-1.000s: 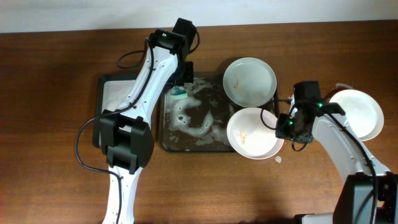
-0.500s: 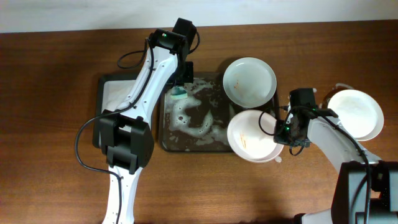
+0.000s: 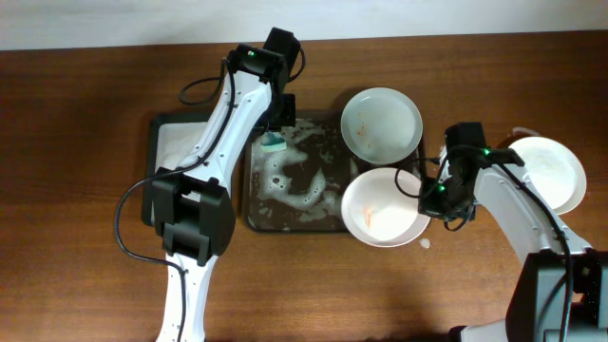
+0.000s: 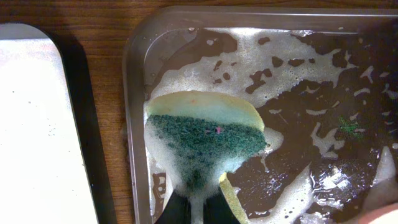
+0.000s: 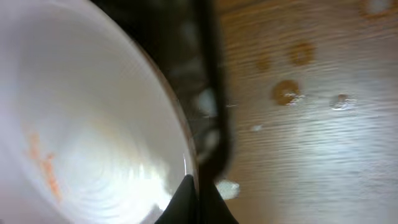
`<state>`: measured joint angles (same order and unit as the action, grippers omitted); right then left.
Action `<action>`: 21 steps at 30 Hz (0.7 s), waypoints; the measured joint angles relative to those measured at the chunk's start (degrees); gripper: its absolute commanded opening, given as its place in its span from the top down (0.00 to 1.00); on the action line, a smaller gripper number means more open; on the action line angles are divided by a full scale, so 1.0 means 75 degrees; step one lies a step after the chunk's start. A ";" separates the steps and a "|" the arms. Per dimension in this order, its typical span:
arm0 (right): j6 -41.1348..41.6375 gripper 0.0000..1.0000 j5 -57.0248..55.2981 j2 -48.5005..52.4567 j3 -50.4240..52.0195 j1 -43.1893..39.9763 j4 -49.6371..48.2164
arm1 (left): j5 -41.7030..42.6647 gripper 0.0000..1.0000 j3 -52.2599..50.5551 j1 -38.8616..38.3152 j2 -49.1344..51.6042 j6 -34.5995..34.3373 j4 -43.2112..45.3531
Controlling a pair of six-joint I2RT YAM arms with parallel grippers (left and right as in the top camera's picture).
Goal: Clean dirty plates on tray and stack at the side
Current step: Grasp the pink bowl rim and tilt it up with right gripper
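Right hand [image 5: 196, 200]: closed, pinching the right rim of a cream-white plate [image 3: 385, 209] between its two fingertips. Thin orange smears [image 5: 43, 165] mark the inside of this plate. The side of the plate farthest from the hand is over the floor of the dark tray [image 3: 255, 214], well inside its right rim; the side at the hand is over the table [image 3: 76, 237]. Cannot tell whether the plate is lifted clear or resting. A small white blob of foam [image 3: 425, 243] lies on the table just below the hand, on the robot's side. Beyond the hand, away from the robot, a mint plate [image 3: 381, 124] sits over the tray's far right corner, very near the held plate; contact between them cannot be told. To the hand's right, a white plate [image 3: 546, 174] lies on the table, well apart from the tray. Left hand [image 4: 194, 208]: closed on a green-and-yellow sponge [image 4: 205, 140], green face toward the wrist camera, wet and sudsy, held in the tray's far left corner. Patches of white foam [image 4: 298, 62] spread over the tray floor around and to the right of this hand. To its left, just past the tray's rim, lies a smaller tray [image 4: 31, 124] with a pale surface.
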<state>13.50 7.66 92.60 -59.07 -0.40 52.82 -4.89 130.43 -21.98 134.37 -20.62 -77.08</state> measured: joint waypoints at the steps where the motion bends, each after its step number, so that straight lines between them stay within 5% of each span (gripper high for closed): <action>1: 0.0009 0.96 0.0154 0.0000 -0.0041 0.0099 0.0015 | 0.0000 0.99 0.0000 0.0000 0.0000 0.0000 0.0000; 14: 0.2623 0.96 -0.0277 0.0052 -0.0405 0.2780 -0.2107 | 0.0667 1.00 0.0000 0.0568 0.0000 0.0393 -0.0463; 21: 0.3698 0.96 -0.0851 0.1148 -0.0425 0.3395 -0.2984 | 0.1341 1.00 0.0000 0.0918 0.0000 0.0912 -0.0557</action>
<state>41.23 1.28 101.21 -62.26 25.06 30.44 5.17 130.43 -15.09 134.37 -13.78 -81.25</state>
